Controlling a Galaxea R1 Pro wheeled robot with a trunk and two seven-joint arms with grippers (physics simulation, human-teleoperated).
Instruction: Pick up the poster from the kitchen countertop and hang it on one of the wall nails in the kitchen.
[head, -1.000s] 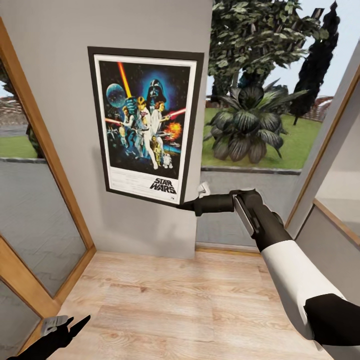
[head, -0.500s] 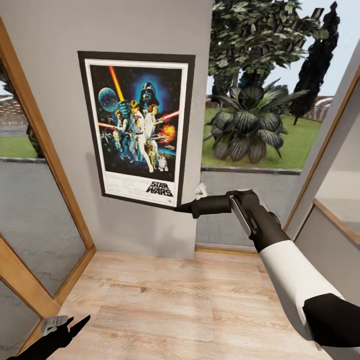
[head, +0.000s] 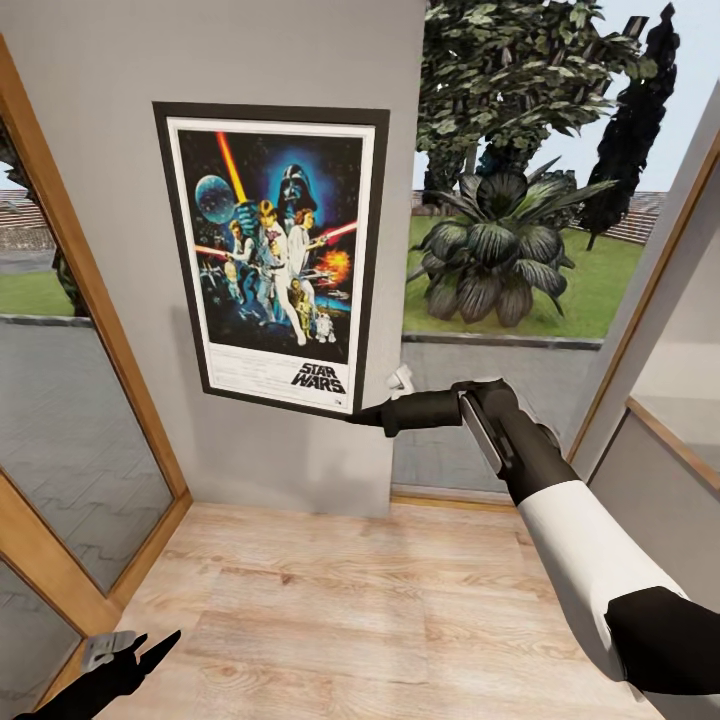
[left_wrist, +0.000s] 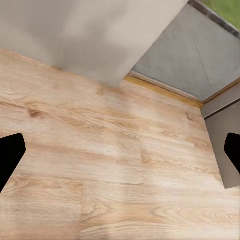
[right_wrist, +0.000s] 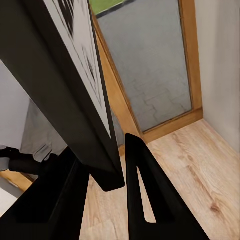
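The right hand (head: 366, 415), clenched on the poster (head: 270, 255) at its 5 o'clock corner, has swung it leftward in the air, still well in front of the grey wall (head: 300, 50), so it is not hung yet.

light grey plaster wall panel (head: 120, 60): 12 o'clock, plain. light oak plank floor (head: 380, 610): 6 o'clock, bare. oak-framed glass door (head: 70, 400): 9 o'clock, paved ground seen through it. large window pane (head: 520, 400): 2 o'clock. broad-leaved dark green plant (head: 497, 255): outdoors on grass, 1 o'clock. tall leafy trees (head: 520, 70): behind it. sloping grey wall panel (head: 670, 400): 3 o'clock.
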